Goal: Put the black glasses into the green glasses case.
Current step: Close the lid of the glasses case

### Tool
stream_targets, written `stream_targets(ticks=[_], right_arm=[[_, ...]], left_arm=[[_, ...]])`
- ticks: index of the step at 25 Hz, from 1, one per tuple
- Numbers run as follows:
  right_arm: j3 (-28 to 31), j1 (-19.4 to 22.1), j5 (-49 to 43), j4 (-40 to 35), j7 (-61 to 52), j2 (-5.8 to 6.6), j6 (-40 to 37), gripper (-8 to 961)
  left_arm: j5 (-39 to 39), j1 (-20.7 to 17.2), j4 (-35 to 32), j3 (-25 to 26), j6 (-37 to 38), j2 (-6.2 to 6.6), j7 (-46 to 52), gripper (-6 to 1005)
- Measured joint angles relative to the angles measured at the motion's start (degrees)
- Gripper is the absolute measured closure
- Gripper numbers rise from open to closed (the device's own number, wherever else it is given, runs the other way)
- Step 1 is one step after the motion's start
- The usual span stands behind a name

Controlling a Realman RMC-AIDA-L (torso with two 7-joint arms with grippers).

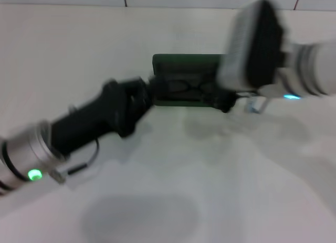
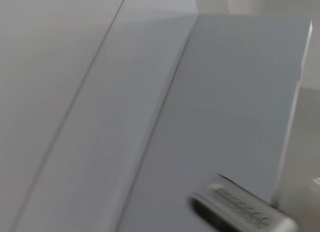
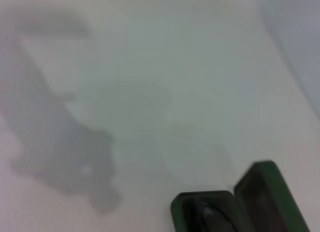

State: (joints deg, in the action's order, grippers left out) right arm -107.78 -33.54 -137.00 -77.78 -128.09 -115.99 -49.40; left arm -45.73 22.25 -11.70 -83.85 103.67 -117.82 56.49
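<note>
With its lid up, green glasses case (image 1: 185, 80) lying open on the white table (image 1: 173, 180), black glasses (image 1: 190, 87) resting inside the tray. Left gripper (image 1: 148, 92) at the case's left end, whether touching it or not unclear; finger gap lost in blur, cannot tell. Right gripper (image 1: 227, 102) at the case's right end, largely hidden under the bulky right wrist; opening likewise impossible to judge. From the right wrist view, only one end of the case (image 3: 235, 207), cut off at the edge, lenses barely legible.
</note>
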Motion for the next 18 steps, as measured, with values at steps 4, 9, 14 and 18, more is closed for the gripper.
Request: stream_targets(ticks=[4,9,14,18], right_arm=[[9.99,12.05,14.98,-5.6,4.72,0.25,-4.74,597],[30.78,21.98,42.14,1.06,24.09,0.99,-26.47,601],[59.08,21.82,49.82,19.95,33.18,1.81,-54.57,602],[67.03,22.09,46.01,28.93,39.17,1.63,-61.51,602]], left_arm=[[2.88,2.84,-1.63,0.35,-3.45,4.78,0.53,954],[1.77,10.53,-3.11,1.84,-13.28,11.91,9.19,954],[-9.89,22.38,-5.87,1.97,-28.78,13.1,17.71,953],[-24.8,30.86,-6.24,1.88,-40.88,10.32,21.84,847]])
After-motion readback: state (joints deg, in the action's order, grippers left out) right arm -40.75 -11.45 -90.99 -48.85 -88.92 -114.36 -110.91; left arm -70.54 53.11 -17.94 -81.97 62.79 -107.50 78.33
